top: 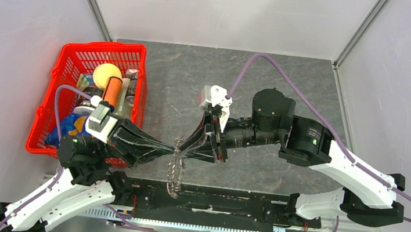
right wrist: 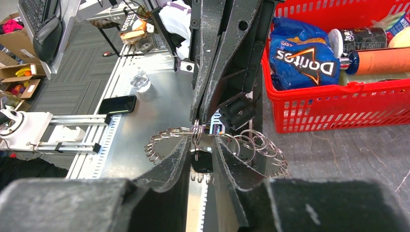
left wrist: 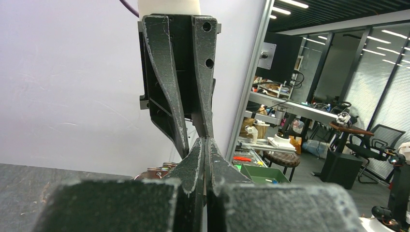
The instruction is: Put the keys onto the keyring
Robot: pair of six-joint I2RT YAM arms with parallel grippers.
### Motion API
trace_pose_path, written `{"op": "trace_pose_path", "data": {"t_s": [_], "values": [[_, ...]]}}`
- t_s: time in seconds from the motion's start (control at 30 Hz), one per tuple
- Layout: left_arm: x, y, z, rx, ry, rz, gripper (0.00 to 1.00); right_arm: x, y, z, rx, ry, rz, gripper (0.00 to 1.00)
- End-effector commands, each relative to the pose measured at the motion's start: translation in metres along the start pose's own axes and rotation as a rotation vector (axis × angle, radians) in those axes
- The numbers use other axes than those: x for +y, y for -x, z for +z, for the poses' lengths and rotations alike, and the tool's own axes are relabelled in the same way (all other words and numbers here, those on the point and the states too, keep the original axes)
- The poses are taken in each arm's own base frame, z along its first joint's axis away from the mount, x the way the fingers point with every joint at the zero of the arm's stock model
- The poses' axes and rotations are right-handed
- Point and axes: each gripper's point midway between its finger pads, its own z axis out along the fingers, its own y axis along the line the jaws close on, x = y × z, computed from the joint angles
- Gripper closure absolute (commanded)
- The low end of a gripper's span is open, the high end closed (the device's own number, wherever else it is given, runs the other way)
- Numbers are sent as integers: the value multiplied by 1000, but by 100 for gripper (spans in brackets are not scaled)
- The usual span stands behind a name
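Right wrist: left claw [right wrist: 198, 126] meets right claw [right wrist: 201, 142] by near edge of desk [right wrist: 338, 154].
Left pins ring [right wrist: 251, 142] steady so right, gripping key [right wrist: 200, 162], can thread it.

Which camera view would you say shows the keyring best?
Right wrist: the keyring shows large and sharp, its loops fanned out. The top view gives a small glinting tangle; the left wrist only a sliver.

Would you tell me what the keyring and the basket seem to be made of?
The keyring: likely steel wire, shiny, with bright glints on thin silver loops. The basket: probably moulded plastic, glossy red, with a uniform slotted lattice.
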Motion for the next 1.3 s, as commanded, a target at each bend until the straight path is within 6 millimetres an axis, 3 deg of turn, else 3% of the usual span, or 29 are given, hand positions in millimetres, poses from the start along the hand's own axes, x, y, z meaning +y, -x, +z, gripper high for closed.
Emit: {"op": "trace_pose_path", "data": {"t_s": [0.0, 0.13, 0.27, 0.53, 0.8, 1.03, 1.27], "values": [[-8, 16, 1, -64, -16, 14, 98, 7, 23, -2, -67, 20, -31, 72], [-7, 16, 1, -64, -13, 14, 98, 6, 22, 0, -65, 23, -27, 78], [-8, 17, 1, -67, -13, 16, 98, 6, 23, 1, -62, 28, -22, 100], [-6, 6, 0, 20, 18, -50, 98, 9, 19, -6, 2, 17, -8, 100], [-13, -12, -10, 177, 65, -160, 66, 16, -10, -12, 144, 45, 75, 100], [-14, -30, -19, 295, 105, -233, 55, 27, -35, -18, 252, 103, 149, 100], [-12, -53, -21, 385, 75, -310, 53, 27, -47, -12, 295, 148, 223, 100]]}}
